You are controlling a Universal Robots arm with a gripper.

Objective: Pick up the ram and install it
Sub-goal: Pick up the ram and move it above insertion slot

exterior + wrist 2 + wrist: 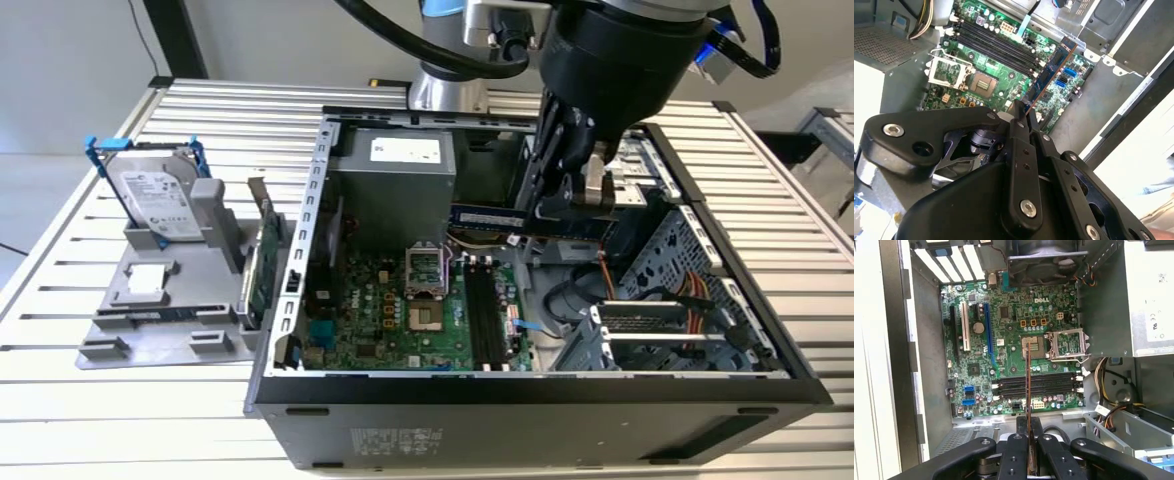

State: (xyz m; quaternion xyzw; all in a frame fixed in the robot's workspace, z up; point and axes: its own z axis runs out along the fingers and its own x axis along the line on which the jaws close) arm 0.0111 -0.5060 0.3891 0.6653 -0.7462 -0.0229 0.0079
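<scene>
My gripper (582, 195) hangs over the open computer case (534, 395), shut on the ram (514, 221). In the exterior view the ram is a long blue-green stick lying level above the motherboard (387, 320). It sits clear of the black memory slots (487, 322), which are below it and nearer the case front. In the second wrist view the ram (1054, 65) reaches out from the fingertips (1018, 111) over the board, past the slots (994, 42). In the first wrist view the ram (1028, 385) shows edge-on, crossing the slots (1054, 385) at a right angle.
A grey fixture (147, 300) on the slatted table at the exterior view's left holds a hard drive (160, 200) in a blue bracket and a green expansion card (267, 260). Inside the case are the power supply (394, 180), the open CPU socket (427, 270) and a drive cage (667, 310) with cables.
</scene>
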